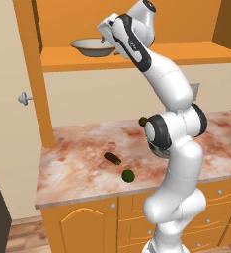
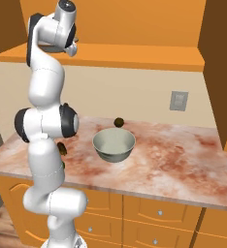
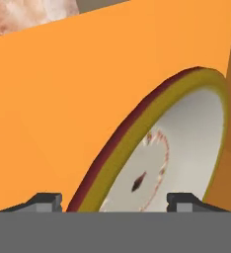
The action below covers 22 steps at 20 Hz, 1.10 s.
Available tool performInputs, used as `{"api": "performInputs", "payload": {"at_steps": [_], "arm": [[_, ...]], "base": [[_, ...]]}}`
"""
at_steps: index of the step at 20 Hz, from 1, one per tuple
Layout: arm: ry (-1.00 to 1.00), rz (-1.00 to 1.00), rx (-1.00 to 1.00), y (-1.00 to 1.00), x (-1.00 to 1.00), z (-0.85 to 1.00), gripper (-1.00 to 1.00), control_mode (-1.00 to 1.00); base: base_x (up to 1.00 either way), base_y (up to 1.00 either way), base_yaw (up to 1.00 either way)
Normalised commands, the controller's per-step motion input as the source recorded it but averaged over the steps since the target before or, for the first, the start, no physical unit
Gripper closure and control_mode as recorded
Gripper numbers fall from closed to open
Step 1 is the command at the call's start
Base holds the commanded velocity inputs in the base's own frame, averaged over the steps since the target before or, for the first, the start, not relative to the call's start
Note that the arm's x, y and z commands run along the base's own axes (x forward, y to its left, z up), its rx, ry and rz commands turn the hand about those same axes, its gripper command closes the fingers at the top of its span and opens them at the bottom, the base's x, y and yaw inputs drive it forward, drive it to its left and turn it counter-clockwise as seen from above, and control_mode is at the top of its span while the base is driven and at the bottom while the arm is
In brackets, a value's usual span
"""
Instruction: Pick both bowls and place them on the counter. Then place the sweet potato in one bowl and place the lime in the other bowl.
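Marble counter (image 1: 83, 163) stretches wide, its front lip running along six o'clock in the left base view, bare room on its left half. Above it the orange shelf (image 1: 68, 57) carries the cream bowl (image 1: 92, 47) at twelve o'clock, shelf upright close at its nine o'clock. The white arm (image 1: 172, 148) rears up the right side and blocks much of the counter behind it. In the right base view the grey-green bowl (image 2: 114, 144) sits upright mid-counter, an olive-brown ball (image 2: 119, 122) just behind at twelve o'clock. Sweet potato (image 1: 112, 158) lies about midway between the counter's front and back edges, lime (image 1: 128, 175) at its five o'clock, apart. The gripper (image 3: 115, 201) has its tips spread either side of the cream bowl's rim, contact unclear. Its wrist hides the bowl's right edge.
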Motion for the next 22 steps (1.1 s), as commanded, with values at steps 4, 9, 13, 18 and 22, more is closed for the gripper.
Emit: {"api": "performInputs", "payload": {"at_steps": [4, 9, 13, 18, 22], "arm": [[0.0, 0.0, 0.0, 0.0, 0.0, -0.09, 1.0, -1.0], [0.0, 0.0, 0.0, 0.0, -0.01, -0.1, 1.0, -1.0], [-0.03, 0.0, 0.03, -0.01, -0.3, -0.12, 1.0, -1.0], [-0.16, 0.0, 0.1, 0.0, -0.87, -0.19, 1.0, -1.0], [-0.14, 0.0, 0.14, -0.01, -1.0, -0.23, 1.0, -1.0]], "base": [[0.0, 0.0, 0.0], [0.0, 0.0, 0.0], [0.0, 0.0, 0.0], [0.0, 0.0, 0.0], [0.0, 0.0, 0.0]]}}
